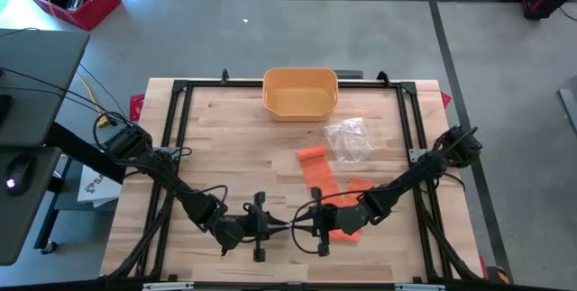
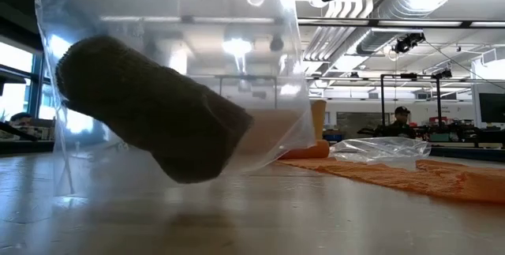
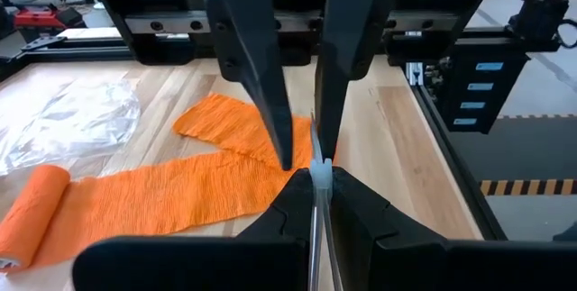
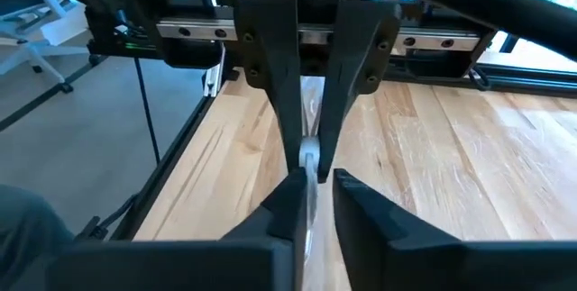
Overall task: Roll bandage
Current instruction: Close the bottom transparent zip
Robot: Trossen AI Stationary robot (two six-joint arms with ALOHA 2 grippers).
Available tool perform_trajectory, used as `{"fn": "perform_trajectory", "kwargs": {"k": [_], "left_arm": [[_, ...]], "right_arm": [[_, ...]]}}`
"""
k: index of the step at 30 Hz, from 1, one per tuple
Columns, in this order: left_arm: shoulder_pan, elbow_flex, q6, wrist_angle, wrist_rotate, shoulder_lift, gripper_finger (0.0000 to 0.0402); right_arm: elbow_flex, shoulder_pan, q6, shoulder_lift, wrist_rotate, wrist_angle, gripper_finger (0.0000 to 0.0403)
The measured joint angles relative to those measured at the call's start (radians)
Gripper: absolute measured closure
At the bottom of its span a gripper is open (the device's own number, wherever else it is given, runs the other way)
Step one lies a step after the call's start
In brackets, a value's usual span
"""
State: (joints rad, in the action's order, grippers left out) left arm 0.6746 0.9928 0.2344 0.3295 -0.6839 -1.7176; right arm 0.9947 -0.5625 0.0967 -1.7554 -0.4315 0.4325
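Note:
A clear plastic bag [image 2: 173,65] with a dark rolled bandage [image 2: 150,113] inside hangs near the table's front edge, between my two grippers. My left gripper [image 3: 317,178] is shut on the bag's top edge. My right gripper [image 4: 317,183] faces it from the other side, a little open, one finger on each side of the same edge; whether it touches, I cannot tell. An orange bandage [image 1: 325,183] lies spread on the table behind them, its far end rolled up [image 3: 32,214]. My left gripper pinches the bag's top strip [image 3: 317,167] between its two fingers. The fingers come nearly level from the table's left, slanting a little down. The bag hangs below them with the dark roll lying tilted in its lower part [image 2: 189,152].
An orange bin [image 1: 300,91] stands at the table's far edge. A crumpled clear bag [image 1: 347,138] lies between it and the orange bandage. A black frame [image 1: 176,129] borders the table. A person [image 2: 402,117] sits in the room beyond.

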Motion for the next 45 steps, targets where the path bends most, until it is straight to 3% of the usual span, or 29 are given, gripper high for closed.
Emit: {"fn": "perform_trajectory", "kwargs": {"k": [5, 10, 18, 27, 33, 39, 45], "left_arm": [[0.000, 0.000, 0.000, 0.007, -0.003, 0.000, 0.0387], [0.004, 0.000, 0.000, 0.005, -0.005, 0.000, 0.0387], [0.044, 0.001, 0.011, -0.011, -0.097, 0.000, 0.0387], [0.058, 0.000, 0.120, -0.142, -0.100, 0.004, 0.0380], [0.055, 0.000, 0.131, -0.152, -0.107, 0.023, 0.0377], [0.054, 0.000, 0.130, -0.144, -0.102, 0.027, 0.0380], [0.053, 0.000, 0.115, -0.118, -0.103, 0.027, 0.0379]], "right_arm": [[0.000, -0.002, -0.023, 0.000, -0.001, 0.013, 0.0398], [0.000, -0.004, -0.022, 0.000, -0.011, 0.018, 0.0401], [0.001, -0.015, -0.015, -0.001, -0.042, 0.020, 0.0402], [0.000, -0.016, -0.007, 0.019, -0.087, -0.026, 0.0402], [0.000, -0.014, 0.001, 0.024, -0.030, -0.044, 0.0402], [0.000, -0.007, 0.006, -0.003, -0.005, -0.031, 0.0338], [0.000, 0.011, 0.033, -0.081, -0.005, 0.139, 0.0272]]}}
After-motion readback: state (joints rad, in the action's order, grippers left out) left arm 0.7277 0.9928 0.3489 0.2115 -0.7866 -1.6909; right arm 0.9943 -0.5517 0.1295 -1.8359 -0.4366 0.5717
